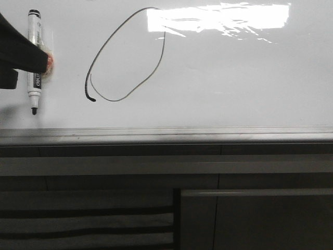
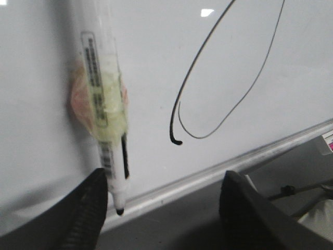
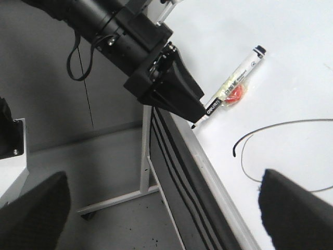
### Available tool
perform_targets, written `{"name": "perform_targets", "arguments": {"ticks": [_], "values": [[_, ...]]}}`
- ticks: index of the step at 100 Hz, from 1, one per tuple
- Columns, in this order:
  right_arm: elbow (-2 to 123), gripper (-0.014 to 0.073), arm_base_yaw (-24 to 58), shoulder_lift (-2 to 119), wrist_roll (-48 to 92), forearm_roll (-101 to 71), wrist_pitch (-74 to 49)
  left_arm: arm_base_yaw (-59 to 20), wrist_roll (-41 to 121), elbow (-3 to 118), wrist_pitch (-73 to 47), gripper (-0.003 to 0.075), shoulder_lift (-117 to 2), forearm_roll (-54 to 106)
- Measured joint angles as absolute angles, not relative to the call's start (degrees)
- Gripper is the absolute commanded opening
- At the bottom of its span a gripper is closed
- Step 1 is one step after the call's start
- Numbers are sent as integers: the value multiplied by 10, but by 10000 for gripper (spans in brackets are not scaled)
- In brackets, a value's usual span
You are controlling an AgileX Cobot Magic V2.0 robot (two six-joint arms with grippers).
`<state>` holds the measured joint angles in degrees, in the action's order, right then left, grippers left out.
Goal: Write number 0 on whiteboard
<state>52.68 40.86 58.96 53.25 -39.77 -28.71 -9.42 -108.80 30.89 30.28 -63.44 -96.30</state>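
Note:
The number 0 [image 1: 164, 49] is a thin black tilted loop on the whiteboard [image 1: 234, 78], with a dark blob at its lower left end. It also shows in the left wrist view [image 2: 176, 140] and the right wrist view [image 3: 237, 146]. A white marker [image 1: 34, 31] hangs tip down against the board, left of the loop, on a taped orange-pink pad [image 2: 78, 101]. My left gripper [image 2: 164, 179] is open. One finger [image 2: 91, 208] is beside the marker's tip end and the marker is between the jaws, not gripped. My right gripper [image 3: 164, 177] is open and empty, over the board's lower edge.
A silver edge rail [image 1: 182, 133] runs along the whiteboard's bottom. Dark cabinet panels [image 1: 250, 219] lie below it. A grey metal stand frame [image 3: 143, 156] and floor show in the right wrist view. The left arm [image 3: 119, 31] reaches in over the board's corner.

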Motion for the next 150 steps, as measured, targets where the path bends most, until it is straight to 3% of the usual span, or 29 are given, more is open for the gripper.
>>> {"name": "perform_targets", "arguments": {"ticks": [7,17,22,51,75,97,150], "values": [[509,302,409,574,524,-398,-287,-94,-1105,292,314,296,-611,-963],[477,-80,409,549,518,-398,-287,-94,-1113,276,326,70,-571,-963],[461,-64,409,534,516,-396,-287,-94,-1111,272,329,-18,-549,-963],[356,-64,409,398,515,-382,-226,-94,-1069,252,325,-20,-417,-964],[250,-65,409,243,515,-382,-152,-94,-1040,195,235,-20,-302,-964],[185,-66,409,134,515,-382,-162,-94,-1026,132,199,-20,-226,-964],[158,-69,409,111,515,-382,-185,-94,-1026,114,226,-20,-210,-964]]}}
